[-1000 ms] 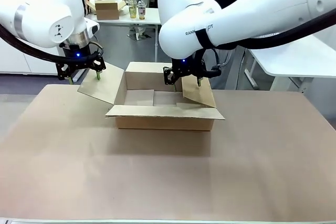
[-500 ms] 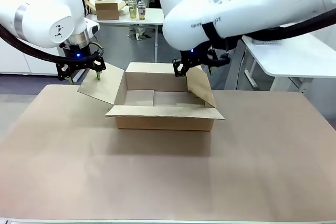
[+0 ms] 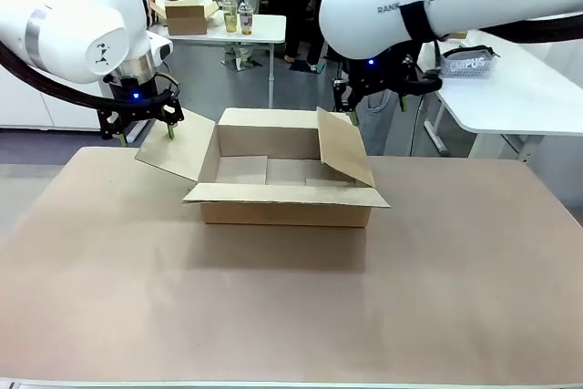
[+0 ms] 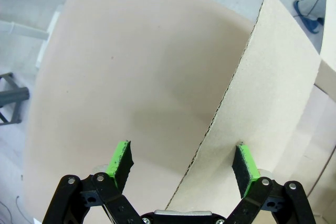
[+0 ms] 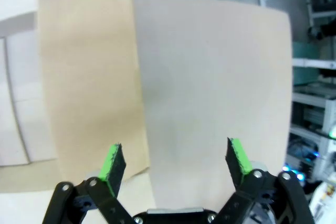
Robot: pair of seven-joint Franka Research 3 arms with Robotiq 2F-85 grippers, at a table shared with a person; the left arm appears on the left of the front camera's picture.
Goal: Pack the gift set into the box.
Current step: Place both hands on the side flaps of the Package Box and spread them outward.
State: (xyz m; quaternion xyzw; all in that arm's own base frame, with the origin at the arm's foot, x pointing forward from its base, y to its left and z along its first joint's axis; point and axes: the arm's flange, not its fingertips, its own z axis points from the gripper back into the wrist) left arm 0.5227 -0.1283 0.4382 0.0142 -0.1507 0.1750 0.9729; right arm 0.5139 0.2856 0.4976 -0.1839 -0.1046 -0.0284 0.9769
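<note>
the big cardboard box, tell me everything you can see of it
Plain brown corrugated cardboard, the box stands open on the tan table. Four flaps: back and front folded outward, left splayed outward, right raised and tilted. Inside, only its bare floor shows. The open left gripper straddles the left flap's edge; the open right gripper hangs above the right flap, apart.

Bright even overhead light, soft shadows, wide-angle wrist distortion

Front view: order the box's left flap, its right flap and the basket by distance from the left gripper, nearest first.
1. Left flap, at the left gripper.
2. Right flap, across the box.
3. Basket, on the white table, far right.
</note>
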